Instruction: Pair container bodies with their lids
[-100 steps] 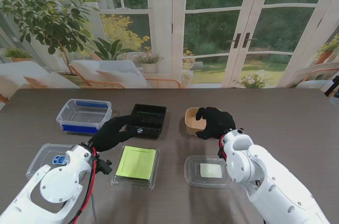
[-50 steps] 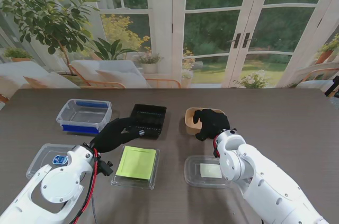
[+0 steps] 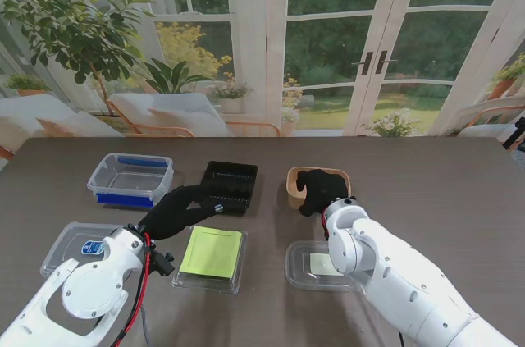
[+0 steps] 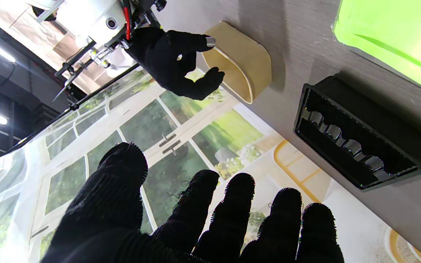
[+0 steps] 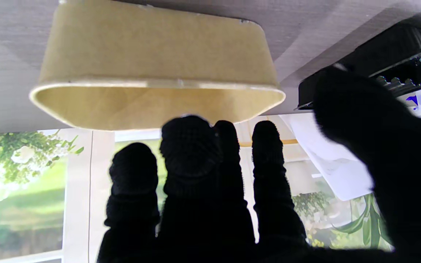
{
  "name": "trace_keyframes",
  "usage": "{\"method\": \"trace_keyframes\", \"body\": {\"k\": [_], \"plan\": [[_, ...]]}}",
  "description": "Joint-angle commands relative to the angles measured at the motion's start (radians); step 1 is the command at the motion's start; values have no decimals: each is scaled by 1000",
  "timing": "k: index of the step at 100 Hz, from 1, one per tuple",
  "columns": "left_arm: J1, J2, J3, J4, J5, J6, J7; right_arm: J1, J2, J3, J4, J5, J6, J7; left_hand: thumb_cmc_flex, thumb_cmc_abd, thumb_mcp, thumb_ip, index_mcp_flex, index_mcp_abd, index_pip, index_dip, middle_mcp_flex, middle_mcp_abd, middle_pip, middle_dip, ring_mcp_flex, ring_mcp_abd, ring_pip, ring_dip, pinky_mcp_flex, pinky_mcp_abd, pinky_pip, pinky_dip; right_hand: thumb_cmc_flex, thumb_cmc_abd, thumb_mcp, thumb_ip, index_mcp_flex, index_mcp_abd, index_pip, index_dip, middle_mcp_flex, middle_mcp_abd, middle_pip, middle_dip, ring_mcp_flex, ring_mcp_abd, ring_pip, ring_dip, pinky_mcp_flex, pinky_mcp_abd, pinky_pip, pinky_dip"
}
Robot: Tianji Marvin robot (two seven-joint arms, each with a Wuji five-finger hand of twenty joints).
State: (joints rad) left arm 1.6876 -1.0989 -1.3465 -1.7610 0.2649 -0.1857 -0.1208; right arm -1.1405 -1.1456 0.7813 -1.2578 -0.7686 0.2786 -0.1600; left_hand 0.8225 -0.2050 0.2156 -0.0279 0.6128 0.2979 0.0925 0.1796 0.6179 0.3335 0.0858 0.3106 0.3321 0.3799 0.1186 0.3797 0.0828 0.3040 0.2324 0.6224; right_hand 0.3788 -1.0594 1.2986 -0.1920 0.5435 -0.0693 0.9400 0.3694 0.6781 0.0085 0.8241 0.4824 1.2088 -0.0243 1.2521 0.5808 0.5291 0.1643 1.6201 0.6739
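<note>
Tan tub (image 3: 296,186) on table (image 3: 459,191), just right of black tray (image 3: 230,186). Right hand (image 3: 318,189) over tub, fingers part closed, holding nothing; a second ago it sat at tub's right rim, since slid left and farther over it. Left hand (image 3: 179,209) open at tray's near-left corner, barely moved. Green lid (image 3: 212,253) nearer me than tray; clear lid (image 3: 316,265) nearer me than tub.
</note>
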Motion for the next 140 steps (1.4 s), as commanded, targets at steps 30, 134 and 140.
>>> {"method": "trace_keyframes", "body": {"k": [30, 134, 140], "plan": [[5, 0, 1, -8, -6, 13, -26, 89, -46, -97, 145, 49, 14, -45, 30, 53, -45, 19, 1, 3, -11, -5, -5, 0, -7, -6, -10, -4, -12, -6, -8, -7, -30, 15, 48, -84, 77, -19, 46, 14, 19, 15, 37, -1, 11, 8, 94, -26, 23, -18, 414, -21, 77, 8], [-10, 7, 13, 2, -29, 45, -72, 240, -123, -259, 391, 112, -7, -124, 36, 64, -64, 20, 4, 6, -11, -4, -6, 3, -7, -5, -10, -2, -13, -5, -9, -8, -30, 17, 324, -154, 137, -188, 401, -190, 335, -239, 544, -28, -15, 130, 109, -28, 271, 191, 645, -48, 277, 31], [-11, 8, 13, 2, -30, 46, -75, 242, -120, -263, 390, 108, -9, -118, 35, 67, -66, 20, 8, 5, -9, -3, -6, 2, -7, -5, -9, -3, -13, -5, -10, -8, -30, 17, 326, -163, 139, -190, 418, -194, 335, -240, 560, -29, -22, 137, 109, -29, 276, 200, 646, -52, 285, 38]]}}
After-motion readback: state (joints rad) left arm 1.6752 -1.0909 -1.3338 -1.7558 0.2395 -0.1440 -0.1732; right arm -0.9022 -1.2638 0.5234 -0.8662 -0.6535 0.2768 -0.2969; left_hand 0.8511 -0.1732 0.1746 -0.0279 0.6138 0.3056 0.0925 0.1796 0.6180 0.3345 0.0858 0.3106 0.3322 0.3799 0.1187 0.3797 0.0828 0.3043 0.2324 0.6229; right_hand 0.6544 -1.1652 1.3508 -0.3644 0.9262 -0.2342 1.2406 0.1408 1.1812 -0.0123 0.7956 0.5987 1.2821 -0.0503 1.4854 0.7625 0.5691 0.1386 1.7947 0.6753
